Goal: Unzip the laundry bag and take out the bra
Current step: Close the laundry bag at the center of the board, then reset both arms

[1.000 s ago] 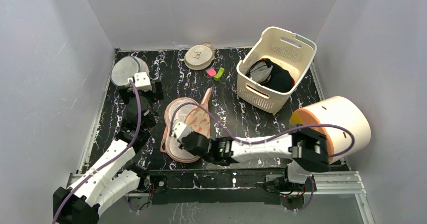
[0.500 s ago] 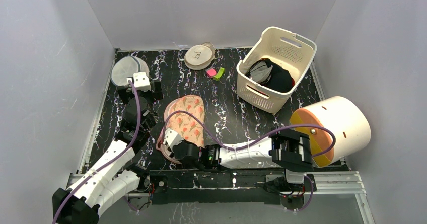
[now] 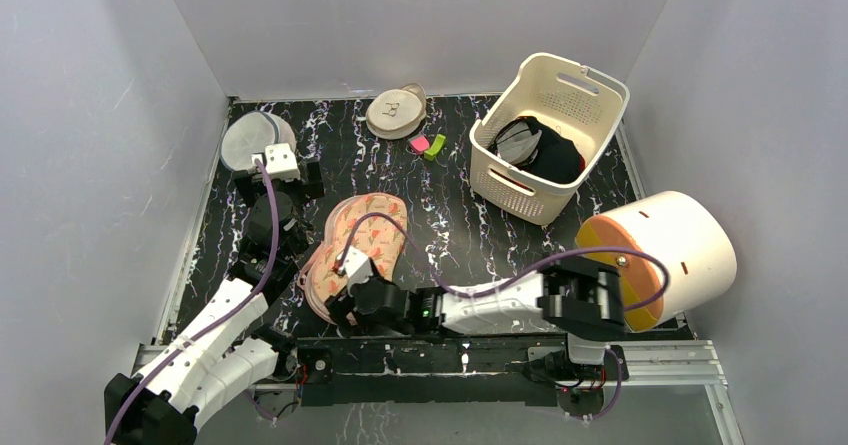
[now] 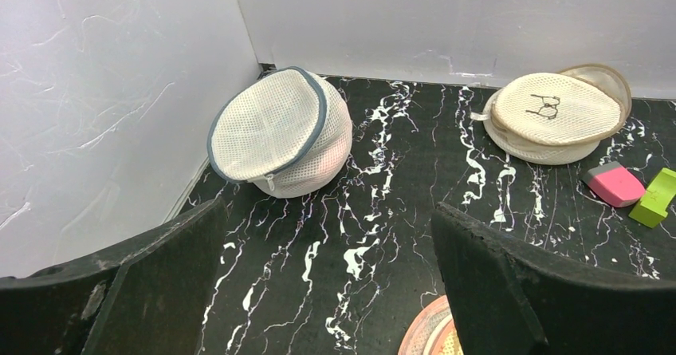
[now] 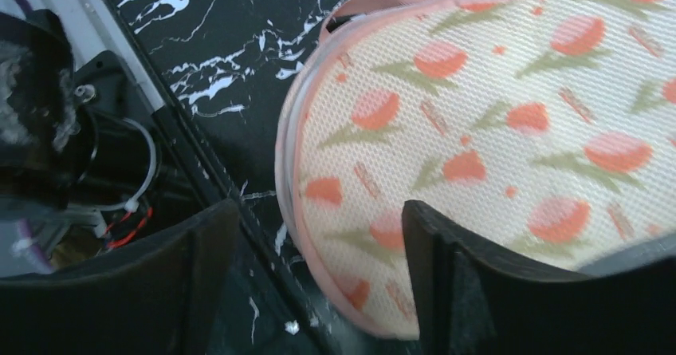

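The right pincer (image 5: 319,291) is seen with its jaws standing apart and nothing clamped between them. It is poised low over the near-left end of the laundry bag (image 5: 494,132), whose pink-trimmed edge shows in the gap. The bag is laid flat on the bench (image 3: 450,225), left of centre and toward the near edge, just beside the left arm. Its long axis is set on a diagonal, from the near-left lobe to the far-right lobe (the two lobes give it a peanut outline). It is made of beige-pink mesh printed with red flowers on green stems, and a pink loop (image 5: 398,0) is seen at its rim. The left pincer (image 4: 327,291) is held wide open and empty. It is pointed toward a round grey-trimmed pouch (image 4: 279,132) in the far-left corner and a beige disc pouch (image 4: 554,112) further right.
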`<state>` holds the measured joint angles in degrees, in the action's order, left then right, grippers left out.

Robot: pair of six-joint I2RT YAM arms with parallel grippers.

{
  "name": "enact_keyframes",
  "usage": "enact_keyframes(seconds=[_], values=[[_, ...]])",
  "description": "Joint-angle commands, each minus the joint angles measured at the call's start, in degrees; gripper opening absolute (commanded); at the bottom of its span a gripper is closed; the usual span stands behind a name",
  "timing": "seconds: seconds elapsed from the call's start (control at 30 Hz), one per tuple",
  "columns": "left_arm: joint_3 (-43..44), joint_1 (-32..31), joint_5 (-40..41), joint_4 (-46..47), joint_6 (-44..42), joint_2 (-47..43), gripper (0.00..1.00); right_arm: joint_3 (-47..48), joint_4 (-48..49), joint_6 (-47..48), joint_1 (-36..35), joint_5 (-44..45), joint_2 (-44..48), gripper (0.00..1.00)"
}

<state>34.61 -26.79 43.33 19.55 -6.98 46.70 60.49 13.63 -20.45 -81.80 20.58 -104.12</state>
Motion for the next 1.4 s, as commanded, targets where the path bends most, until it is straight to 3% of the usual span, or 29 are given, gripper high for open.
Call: enact_keyframes(seconds=[0.0,0.13,0.3,0.73,0.97,1.17,1.27,1.37], values=[[1.51,0.25,-1.15,0.25,1.28,-1.02,0.98,-5.83,-0.60,-7.20,1.73,0.20,12.62,0.79],[1.86,0.29,-2.05,-0.65,2.15,-0.58,0.99,-12.39,-4.54,-15.18,6.30,-0.87,19.17,0.86],[2.49,0.24,-4.84,-1.87,3.15,1.56,0.98,-18.30,-5.39,-23.21,16.14,-12.30,22.88,0.88],[5.62,0.24,-15.24,-6.02,4.55,8.29,0.98,-18.32,-12.97,-21.63,21.16,-11.30,28.52,0.98],[6.09,0.07,-22.48,-6.55,5.17,9.15,0.98,-11.82,-28.22,-12.97,29.73,-4.16,39.60,0.98],[9.43,-0.15,-25.07,-9.40,7.30,9.62,0.98,0.68,-36.09,-2.10,52.20,-11.32,46.05,0.98],[19.01,-0.21,-26.24,-17.41,8.17,12.05,0.99,10.10,-39.89,1.94,58.80,-11.74,45.14,0.98],[33.71,-0.11,-28.21,-25.42,9.70,14.90,0.98,20.35,-43.13,5.16,60.25,-6.94,43.64,0.98]])
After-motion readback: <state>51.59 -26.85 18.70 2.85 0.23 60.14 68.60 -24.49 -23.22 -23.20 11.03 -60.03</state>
